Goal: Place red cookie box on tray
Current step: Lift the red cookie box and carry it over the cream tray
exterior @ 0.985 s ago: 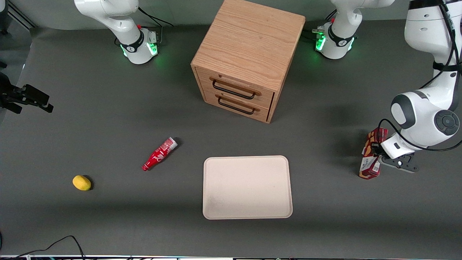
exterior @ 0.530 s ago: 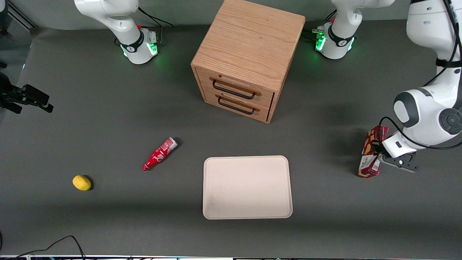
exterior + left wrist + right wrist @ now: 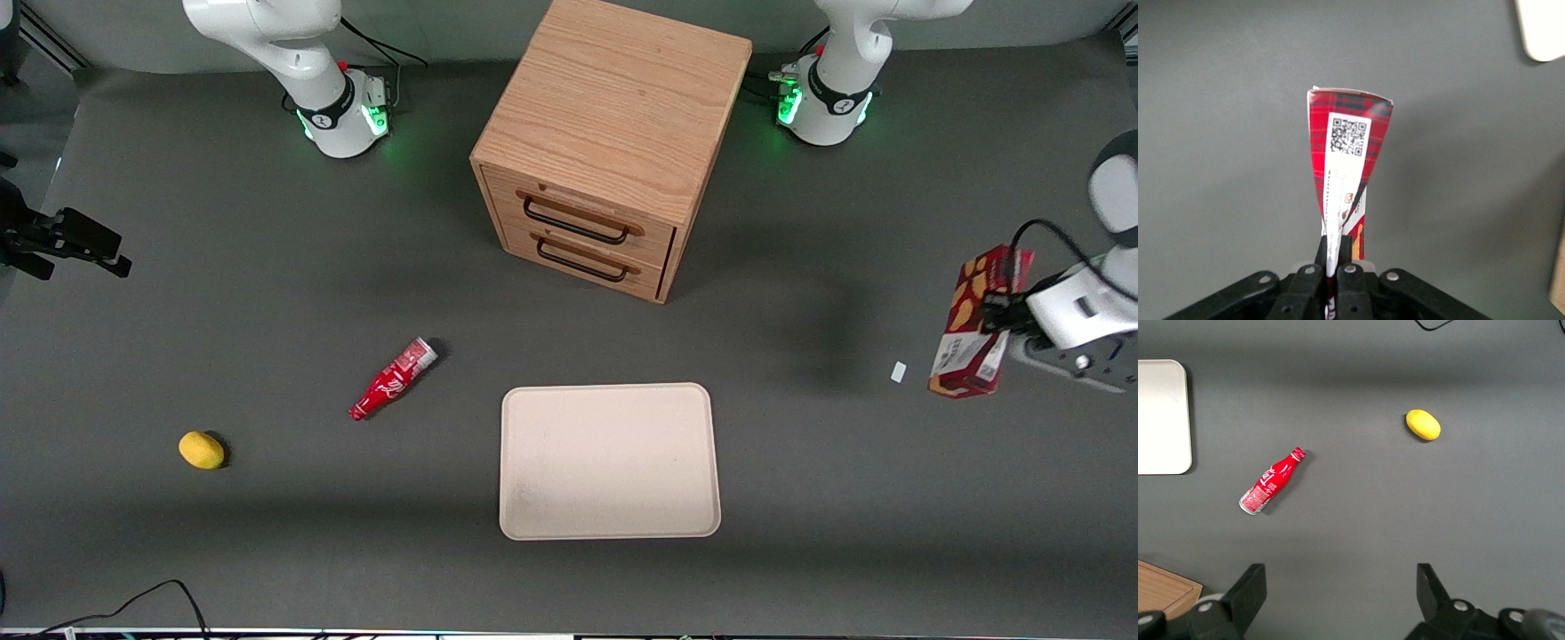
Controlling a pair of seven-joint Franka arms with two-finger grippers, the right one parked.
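Note:
The red cookie box point(image 3: 976, 324) hangs in the air above the table at the working arm's end, upright and a little tilted. My left gripper point(image 3: 997, 313) is shut on its narrow side. In the left wrist view the box point(image 3: 1348, 160) runs away from the fingers point(image 3: 1322, 248), its plaid end and white QR label facing the camera, and the gripper point(image 3: 1336, 248) pinches its thin edge. The cream tray point(image 3: 609, 460) lies flat near the front camera, well apart from the box toward the table's middle. One tray corner point(image 3: 1543, 30) shows in the left wrist view.
A wooden two-drawer cabinet point(image 3: 613, 142) stands farther from the front camera than the tray. A small red bottle point(image 3: 393, 379) and a yellow lemon point(image 3: 202, 449) lie toward the parked arm's end. A tiny white scrap point(image 3: 898, 372) lies on the mat below the box.
The gripper has lifted the box off the table and carried it toward the working arm's end. A small white scrap now shows where the box stood.

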